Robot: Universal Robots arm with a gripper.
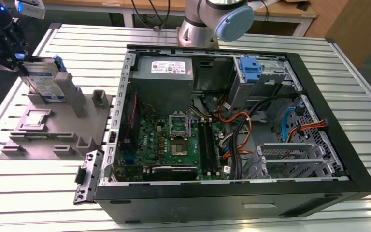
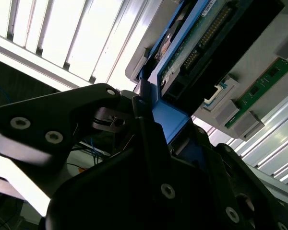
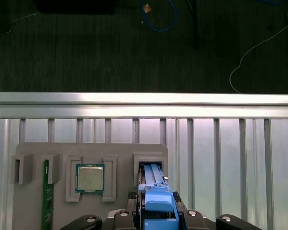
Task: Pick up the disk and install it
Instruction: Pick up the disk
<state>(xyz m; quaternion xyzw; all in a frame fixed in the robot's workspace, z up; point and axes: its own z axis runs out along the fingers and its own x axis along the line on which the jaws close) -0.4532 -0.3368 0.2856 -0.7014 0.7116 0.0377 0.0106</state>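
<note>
Disk (image 1: 42, 79) pinched by its blue rail in the gripper (image 3: 156, 203), held upright at the grey holder (image 1: 51, 137)
A slip or tilt could be caused by the narrow edge grip; the holder slot could be snagged

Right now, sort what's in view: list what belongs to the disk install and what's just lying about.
Job: disk; gripper, closed on it; open computer case.
Lying about: processor chip; memory stick; both seated in the grey holder.
</note>
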